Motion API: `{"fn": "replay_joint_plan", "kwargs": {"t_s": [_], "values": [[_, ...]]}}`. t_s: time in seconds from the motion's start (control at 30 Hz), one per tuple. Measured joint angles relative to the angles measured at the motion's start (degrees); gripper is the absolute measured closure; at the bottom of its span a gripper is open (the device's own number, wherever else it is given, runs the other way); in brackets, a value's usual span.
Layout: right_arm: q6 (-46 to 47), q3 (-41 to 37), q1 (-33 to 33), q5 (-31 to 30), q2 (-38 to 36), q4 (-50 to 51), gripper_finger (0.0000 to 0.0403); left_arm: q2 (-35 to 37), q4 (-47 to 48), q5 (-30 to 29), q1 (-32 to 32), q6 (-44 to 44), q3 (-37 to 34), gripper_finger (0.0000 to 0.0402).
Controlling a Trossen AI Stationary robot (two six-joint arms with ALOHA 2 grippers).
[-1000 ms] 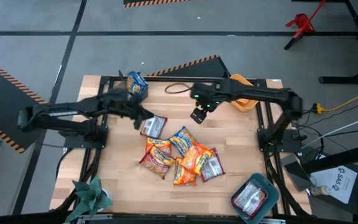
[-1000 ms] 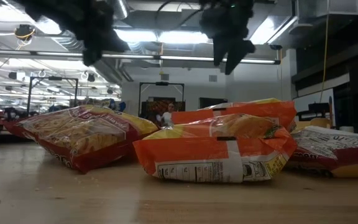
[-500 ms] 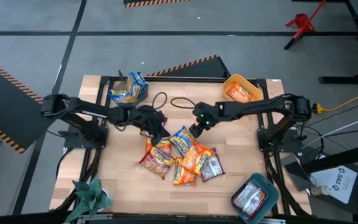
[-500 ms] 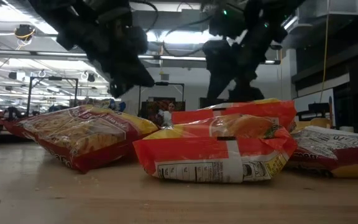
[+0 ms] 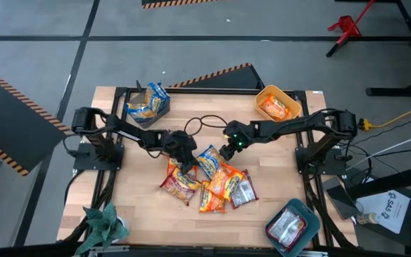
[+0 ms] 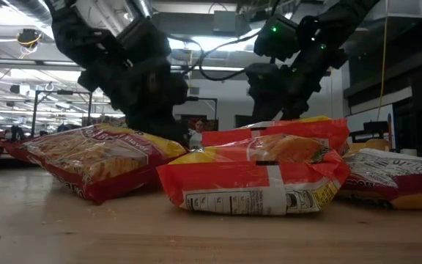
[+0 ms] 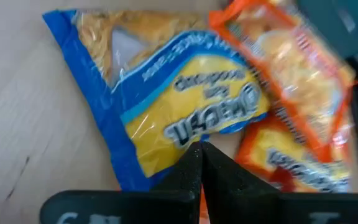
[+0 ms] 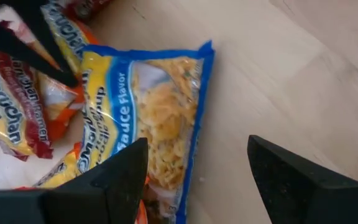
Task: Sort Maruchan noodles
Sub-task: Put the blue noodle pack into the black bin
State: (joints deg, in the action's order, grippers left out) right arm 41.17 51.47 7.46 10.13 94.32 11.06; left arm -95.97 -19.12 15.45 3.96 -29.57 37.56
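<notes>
Low view: an orange packet (image 6: 258,176) lies nearest on the counter (image 6: 196,235), with the heap of packets (image 5: 209,178) behind it. Farther back, the left claw (image 5: 184,153) is shut, holding nothing. The right claw (image 5: 225,151) hangs open over a blue packet (image 8: 148,118).

packets in table pile (image 5: 209,180): about 7 | bins (image 5: 277,104): 3 | arms: 2

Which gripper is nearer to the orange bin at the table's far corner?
Right. The right gripper sits at the pile's edge, on the orange bin's side of the table. The left gripper is farther off, over the pile's opposite side.
</notes>
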Motion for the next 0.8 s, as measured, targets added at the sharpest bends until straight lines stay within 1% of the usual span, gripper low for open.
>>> {"fn": "replay_joint_plan", "kwargs": {"t_s": [0.13,0.3,0.43,0.6,0.8], "values": [[-2.2,0.0,0.0,0.4,0.6,-1.5,0.0143,-1.9,-0.1,-1.9,-0.5,-0.7,0.2,0.04],[-2.7,0.0,0.0,1.3,2.3,-2.8,0.0143,-2.5,0.0,-4.5,-0.7,-2.8,0.2,0.04],[-2.6,0.0,0.0,4.5,4.4,-6.9,0.0143,-2.6,0.7,-6.4,-0.6,-3.5,0.1,0.04],[-2.6,0.0,0.0,5.6,6.8,-8.0,0.0143,-2.6,2.1,-7.1,-0.6,-4.7,0.2,0.04],[-2.5,0.0,0.0,6.0,7.1,-7.1,0.0143,-2.6,2.6,-7.5,-0.5,-4.9,0.2,0.04]]}}
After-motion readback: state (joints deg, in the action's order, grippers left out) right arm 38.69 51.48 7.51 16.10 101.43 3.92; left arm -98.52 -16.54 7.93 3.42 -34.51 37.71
